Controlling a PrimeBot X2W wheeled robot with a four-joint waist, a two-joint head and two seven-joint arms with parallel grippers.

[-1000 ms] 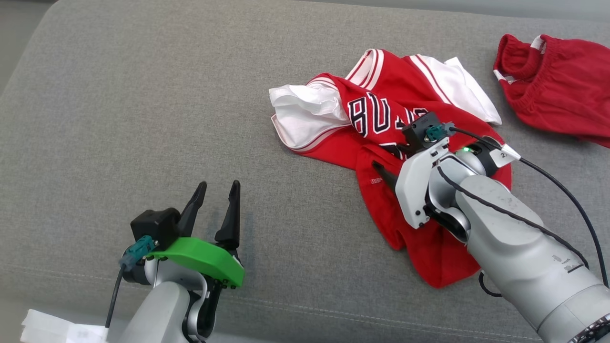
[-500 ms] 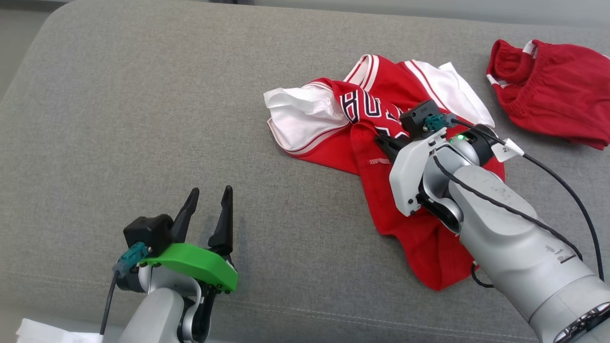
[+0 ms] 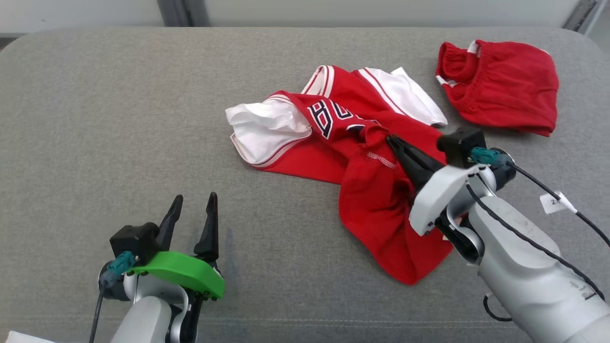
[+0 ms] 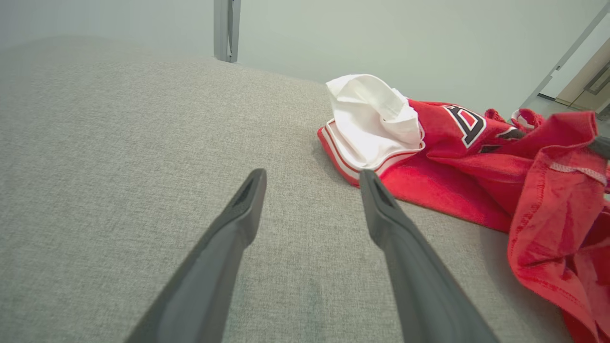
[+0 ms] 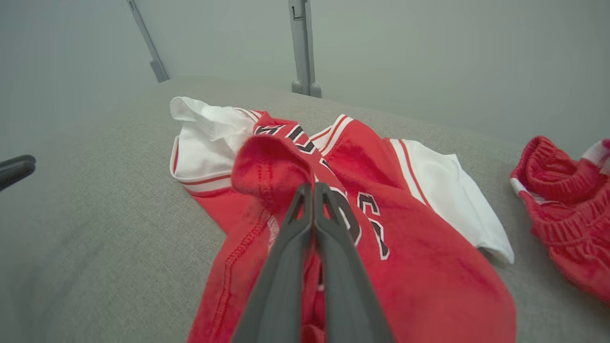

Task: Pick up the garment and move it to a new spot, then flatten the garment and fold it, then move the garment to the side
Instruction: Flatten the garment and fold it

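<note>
On the cushion (image 3: 95, 119), our right gripper (image 3: 391, 139) pinches the jersey (image 3: 371, 209). Our left gripper (image 3: 195, 199) sits apart, fingers (image 3: 208, 224) spread.

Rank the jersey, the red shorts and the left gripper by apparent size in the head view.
1. jersey, clearly largest.
2. red shorts and left gripper look about alike; the gripper sits nearer the camera, so I leave them unranked.
</note>
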